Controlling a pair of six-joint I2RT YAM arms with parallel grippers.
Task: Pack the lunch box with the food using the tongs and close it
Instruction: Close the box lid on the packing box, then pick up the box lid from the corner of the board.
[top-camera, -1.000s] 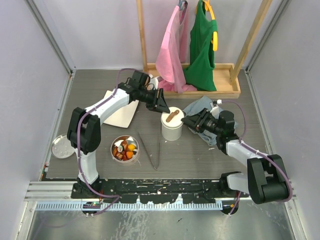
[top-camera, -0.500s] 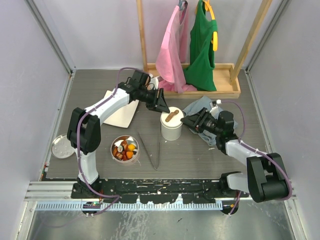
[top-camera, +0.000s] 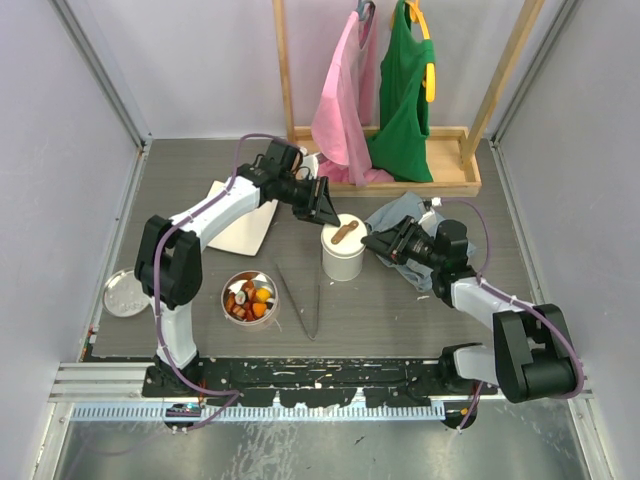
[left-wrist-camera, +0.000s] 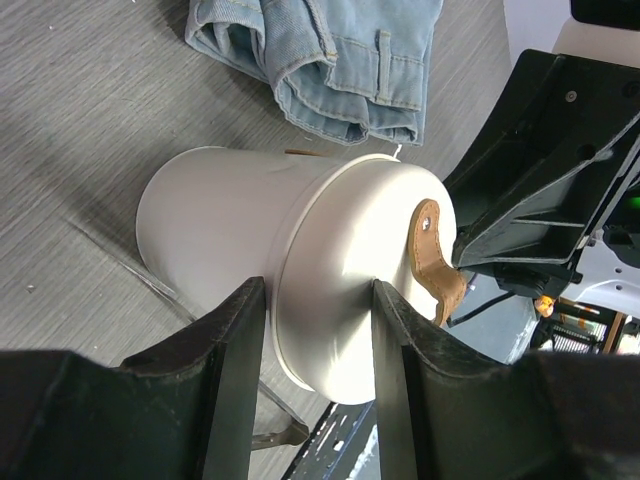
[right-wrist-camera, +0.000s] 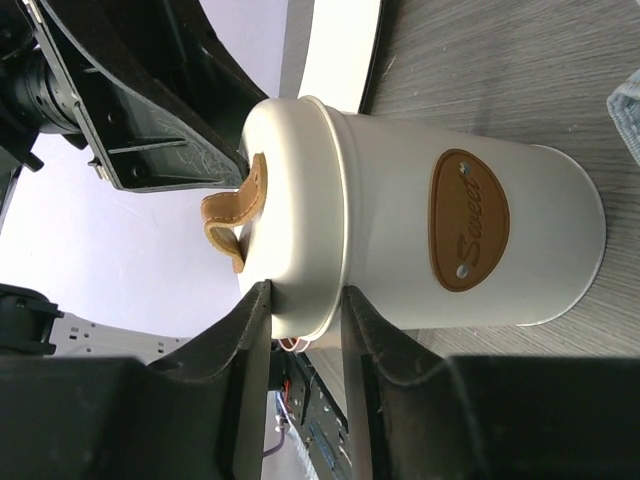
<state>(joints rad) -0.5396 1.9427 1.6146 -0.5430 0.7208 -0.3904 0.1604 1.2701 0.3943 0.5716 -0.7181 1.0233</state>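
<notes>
The food (top-camera: 250, 298), orange, red and dark pieces, lies in a round metal lunch box (top-camera: 225, 300) at the near left, with no lid on it. The grey tongs (top-camera: 300, 298) lie flat beside it, held by nothing. A white canister (top-camera: 342, 262) labelled "Sweet" (right-wrist-camera: 468, 222) stands mid-table, its lid (top-camera: 345, 233) carrying a brown leather loop (left-wrist-camera: 435, 262). My left gripper (top-camera: 325, 213) (left-wrist-camera: 318, 290) grips the lid's edge from the back left. My right gripper (top-camera: 372, 243) (right-wrist-camera: 305, 290) pinches the lid's rim from the right.
A round metal lid (top-camera: 125, 293) lies at the far left edge. A white plate (top-camera: 245, 230) sits behind the lunch box. Folded jeans (top-camera: 405, 215) lie behind the right gripper. A wooden rack (top-camera: 400, 170) with pink and green garments stands at the back.
My right gripper's jaws have stayed on the canister lid's rim and the arm has barely moved. The left arm and the canister have stayed put.
</notes>
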